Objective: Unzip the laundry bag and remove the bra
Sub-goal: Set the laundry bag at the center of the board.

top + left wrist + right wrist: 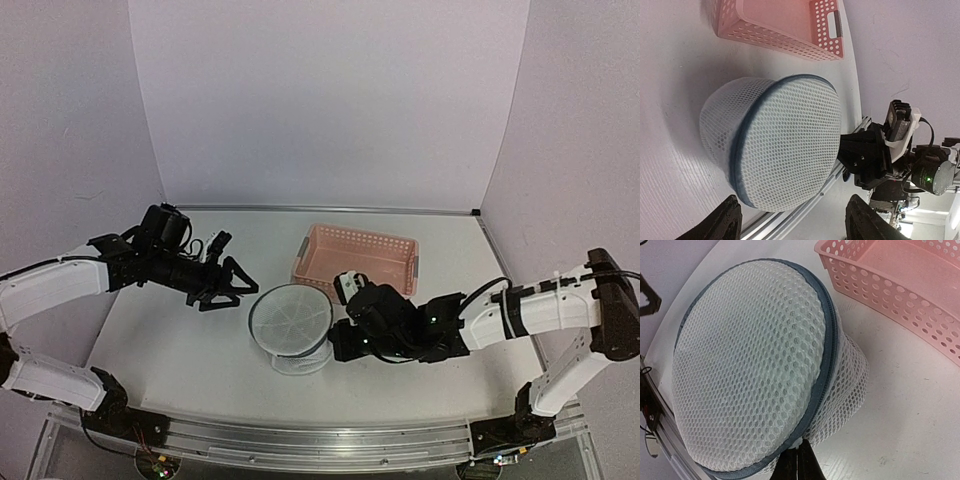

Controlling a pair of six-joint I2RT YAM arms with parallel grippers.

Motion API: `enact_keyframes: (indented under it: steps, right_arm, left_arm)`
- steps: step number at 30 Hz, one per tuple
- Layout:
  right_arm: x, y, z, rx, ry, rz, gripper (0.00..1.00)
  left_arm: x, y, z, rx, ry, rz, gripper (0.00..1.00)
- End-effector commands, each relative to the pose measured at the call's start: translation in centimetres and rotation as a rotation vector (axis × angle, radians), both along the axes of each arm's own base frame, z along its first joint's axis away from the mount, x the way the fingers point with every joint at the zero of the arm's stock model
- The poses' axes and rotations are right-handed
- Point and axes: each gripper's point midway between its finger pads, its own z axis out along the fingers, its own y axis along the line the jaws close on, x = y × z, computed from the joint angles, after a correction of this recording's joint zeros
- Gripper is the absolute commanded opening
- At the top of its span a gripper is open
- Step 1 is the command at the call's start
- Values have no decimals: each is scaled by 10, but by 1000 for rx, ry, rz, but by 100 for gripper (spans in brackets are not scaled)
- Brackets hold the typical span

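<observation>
The laundry bag point(290, 322) is a white mesh cylinder with a dark zip rim, tipped on the table at centre. It also shows in the left wrist view point(785, 145) and the right wrist view point(750, 360). My right gripper point(799, 452) is shut on the small white zipper pull point(801, 442) at the bag's rim, on the bag's right side point(338, 338). My left gripper point(233, 288) is open and empty, to the left of the bag and apart from it; its fingers point(729, 222) frame the bag. The bra is hidden.
A pink perforated basket point(355, 255) stands just behind the bag, also in the left wrist view point(785, 25) and the right wrist view point(900, 285). The table's front rail point(320, 445) runs below the bag. White walls close the back and sides.
</observation>
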Motion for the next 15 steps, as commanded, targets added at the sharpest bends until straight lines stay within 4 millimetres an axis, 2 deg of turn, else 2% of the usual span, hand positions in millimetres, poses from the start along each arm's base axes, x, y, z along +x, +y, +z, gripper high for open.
enact_keyframes:
  steps: [1,4,9,15]
  right_arm:
    - [20,30,27,113,-14,-107,0]
    - [31,45,32,141,-19,-150,0]
    - [40,63,15,168,17,-211,0]
    - [54,77,22,226,-33,-269,0]
  left_arm:
    - [-13,-4,12,-161,73,40,73]
    - [-16,-1,4,-212,116,100,74]
    - [-22,9,-17,-256,196,205,75]
    - [-24,17,-23,-337,242,304,81]
